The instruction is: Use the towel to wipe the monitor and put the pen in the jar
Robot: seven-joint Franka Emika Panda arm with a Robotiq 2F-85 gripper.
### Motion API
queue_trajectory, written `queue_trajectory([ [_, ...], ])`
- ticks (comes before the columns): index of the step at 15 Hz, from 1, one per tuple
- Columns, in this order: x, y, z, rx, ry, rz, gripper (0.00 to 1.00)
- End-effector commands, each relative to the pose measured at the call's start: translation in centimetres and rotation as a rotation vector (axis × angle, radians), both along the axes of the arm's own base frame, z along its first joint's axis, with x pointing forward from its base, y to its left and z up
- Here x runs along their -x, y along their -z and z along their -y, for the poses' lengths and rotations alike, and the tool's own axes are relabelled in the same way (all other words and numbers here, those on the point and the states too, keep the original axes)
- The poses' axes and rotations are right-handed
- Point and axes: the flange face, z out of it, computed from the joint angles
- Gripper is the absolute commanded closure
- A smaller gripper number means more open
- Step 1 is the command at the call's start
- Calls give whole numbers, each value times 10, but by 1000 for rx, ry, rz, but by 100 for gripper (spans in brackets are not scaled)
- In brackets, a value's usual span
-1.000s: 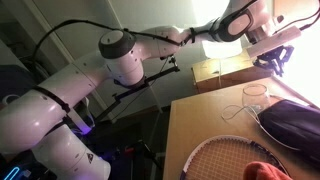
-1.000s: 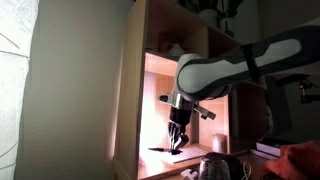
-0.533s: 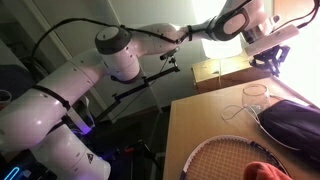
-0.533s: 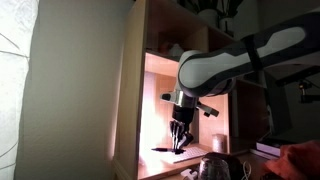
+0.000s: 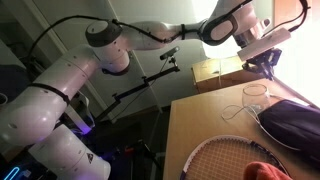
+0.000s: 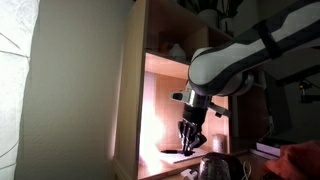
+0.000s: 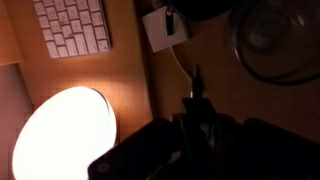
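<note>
Since a second ago the arm (image 5: 110, 48) has swung its elbow higher and further over, and the gripper (image 7: 196, 112) has slid a little sideways above the counter (image 5: 195, 115) in both exterior views. In the wrist view, a white keyboard (image 7: 72, 27) lies at the far left, with the round glowing top of a lampshade (image 7: 65, 130) below it. Next comes a small white card-like piece (image 7: 165, 27) on the wood. At the lower middle the gripper's jaws are drawn in narrow, pinching a slim dark pen (image 7: 197, 85) whose free end points up the frame over bare wood. To the upper right stands the jar (image 7: 275, 40), clear and round, seen from above, near the pen's end but apart from it. In an exterior view, a racket (image 5: 225, 153) lies near the counter's front edge, with the jar standing upright beyond it, lower than the gripper. The orange towel (image 5: 266, 172) sits bunched at the front edge just beside the racket head. A dark zippered pouch (image 5: 292, 122) rests at the far right.
</note>
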Motion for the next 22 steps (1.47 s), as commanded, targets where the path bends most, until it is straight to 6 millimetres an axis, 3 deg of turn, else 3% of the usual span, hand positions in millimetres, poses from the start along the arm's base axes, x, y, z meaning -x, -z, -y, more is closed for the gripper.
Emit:
queue_trajectory([
  [1, 27, -2, 11, -57, 3, 14, 97],
  [2, 10, 4, 4, -16, 6, -1, 88],
  [5, 19, 7, 10, -25, 16, -8, 88],
  [16, 21, 5, 9, -32, 19, -8, 88],
  [17, 20, 5, 6, -28, 11, -9, 97],
  [22, 26, -8, -3, -30, -16, 27, 97],
])
